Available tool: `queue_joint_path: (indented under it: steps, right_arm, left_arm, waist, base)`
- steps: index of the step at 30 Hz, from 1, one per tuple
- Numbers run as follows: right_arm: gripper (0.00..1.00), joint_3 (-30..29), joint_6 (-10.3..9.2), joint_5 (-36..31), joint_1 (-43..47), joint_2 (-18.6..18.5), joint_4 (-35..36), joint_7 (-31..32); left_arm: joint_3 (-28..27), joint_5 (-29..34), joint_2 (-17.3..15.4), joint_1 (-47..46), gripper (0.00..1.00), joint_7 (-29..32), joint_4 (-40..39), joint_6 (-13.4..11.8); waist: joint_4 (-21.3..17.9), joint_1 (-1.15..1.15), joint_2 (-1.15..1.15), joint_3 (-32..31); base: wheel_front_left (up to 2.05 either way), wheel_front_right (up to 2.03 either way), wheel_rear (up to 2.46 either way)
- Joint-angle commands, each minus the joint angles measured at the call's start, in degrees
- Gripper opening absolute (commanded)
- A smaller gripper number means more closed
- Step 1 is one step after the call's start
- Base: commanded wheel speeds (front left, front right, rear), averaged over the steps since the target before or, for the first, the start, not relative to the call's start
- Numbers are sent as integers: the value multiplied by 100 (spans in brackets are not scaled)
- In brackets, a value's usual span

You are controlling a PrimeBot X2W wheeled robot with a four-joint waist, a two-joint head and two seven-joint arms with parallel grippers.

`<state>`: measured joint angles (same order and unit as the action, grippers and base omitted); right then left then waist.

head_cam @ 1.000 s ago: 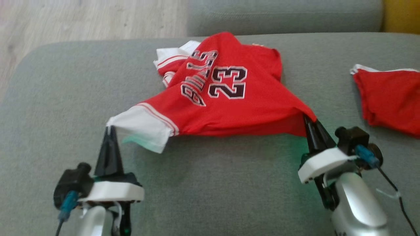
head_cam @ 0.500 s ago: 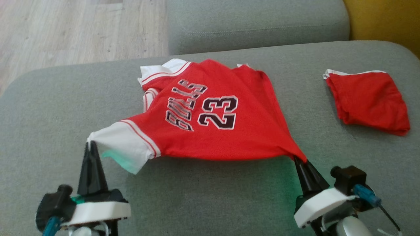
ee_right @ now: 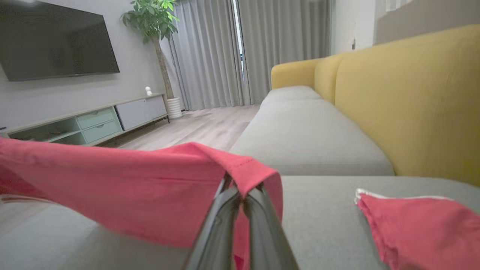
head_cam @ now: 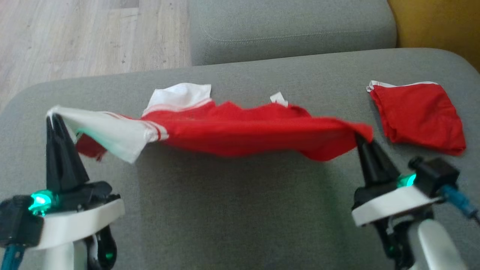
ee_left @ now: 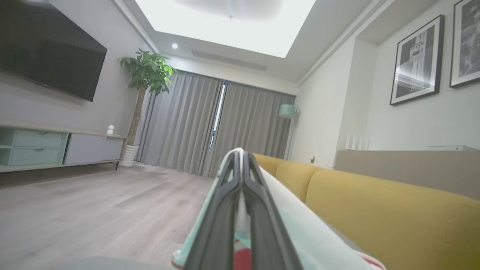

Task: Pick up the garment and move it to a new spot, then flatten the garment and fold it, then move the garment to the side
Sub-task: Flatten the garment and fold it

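Red garment point(head_cam: 243, 131), wrist-view television point(ee_right: 56, 41) beyond

A red-and-white garment point(head_cam: 243, 129) hangs stretched above a grey sofa seat point(head_cam: 240, 217) — the left gripper point(head_cam: 52, 119) pinches its white sleeve, the right gripper point(head_cam: 360, 139) its red corner. A second red cloth point(head_cam: 420, 116) lies folded to the right.

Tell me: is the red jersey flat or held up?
Held up: the red jersey stretches between the left gripper, pinching its white sleeve, and the right gripper, pinching a red corner.
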<state>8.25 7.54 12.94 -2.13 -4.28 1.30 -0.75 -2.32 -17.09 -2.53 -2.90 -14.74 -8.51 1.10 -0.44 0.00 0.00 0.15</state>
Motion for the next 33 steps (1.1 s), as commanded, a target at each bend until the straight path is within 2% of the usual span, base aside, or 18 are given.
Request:
queue_joint_path:
  steps: [1,6,11,15,18,21,24,28,33]
  right_arm:
    - [0,72,-5,-41,-290,-97,296,63]
    - [0,-13,-5,-89,-427,-222,637,327]
    - [0,-96,-5,-92,-903,-379,826,619]
    - [0,-123,-5,-34,-1901,-601,821,1167]
    - [0,-46,-5,84,-2993,-750,533,1648]
    - [0,85,-5,297,-4306,-778,-121,1994]
    - [0,425,-5,190,-5723,-860,-1139,1977]
    - [0,517,-5,-87,-7360,-631,-2610,1327]
    - [0,85,-5,-645,-8677,-258,-4104,144]
  left_arm:
    - [-249,7,-35,-267,0,-26,-238,20]
    - [-273,-193,-35,-393,0,-26,-323,59]
    - [-242,-236,-198,-1004,0,87,-375,202]
    - [-150,-304,-642,-2244,0,760,-255,329]
    - [-35,-347,-1000,-3457,0,1238,238,428]
    - [98,-397,-1364,-4801,0,1618,1158,518]
    - [245,-419,-1637,-6068,0,1711,2273,576]
    - [505,-187,-1999,-7558,0,1268,3668,615]
    - [426,-89,-2042,-8987,0,417,4937,521]
  waist:
    - [8,0,0,-9]
    - [67,0,0,47]
    - [151,0,0,161]
    - [221,0,0,497]
    - [261,0,0,981]
    - [253,0,0,1622]
    - [199,0,0,2171]
    - [112,0,0,2643]
    - [138,0,0,2909]
  base:
    - [0,0,0]
    - [0,0,0]
    - [0,0,0]
    - [0,0,0]
    - [0,0,0]
    - [0,0,0]
    - [0,0,0]
    - [0,0,0]
    - [0,0,0]
